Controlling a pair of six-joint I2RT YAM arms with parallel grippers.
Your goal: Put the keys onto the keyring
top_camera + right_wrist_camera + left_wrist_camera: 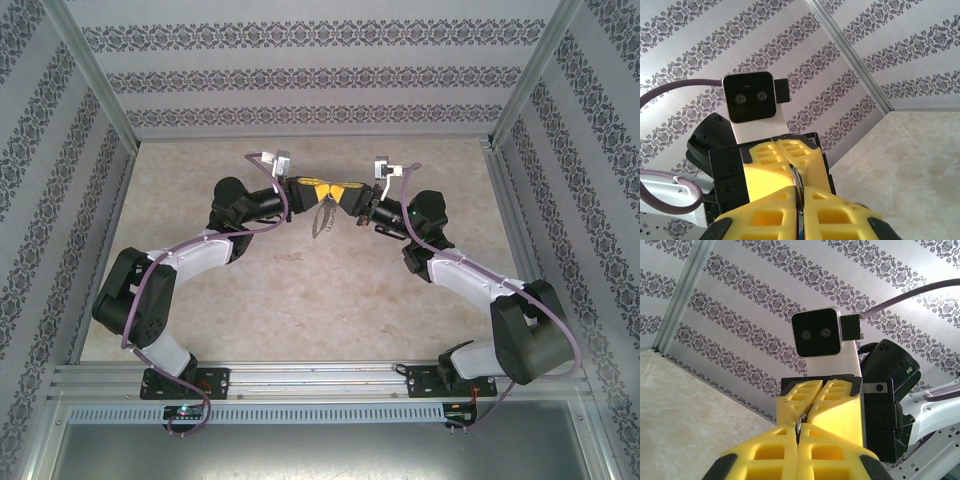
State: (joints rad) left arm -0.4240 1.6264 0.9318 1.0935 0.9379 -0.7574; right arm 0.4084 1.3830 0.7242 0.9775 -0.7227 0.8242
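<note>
Two arms meet: left fingers (775,434) and right fingers (832,201) pinch the keyring (796,186) over beige table (300,300), patterned walls (300,70)

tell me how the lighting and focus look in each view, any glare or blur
top external: soft even light, no hard shadows, the keyring only a faint grey squiggle at centre; left wrist: left claw close and slightly soft, wallpaper crisper, some glare on it at upper right; right wrist: same flat light, right claw soft-edged, keyring wire between its fingers dark

Beige marbled worktop (300,310), damask-striped panels (300,75) rising at its back and sides, an aluminium rail (320,378) along its near edge.
</note>
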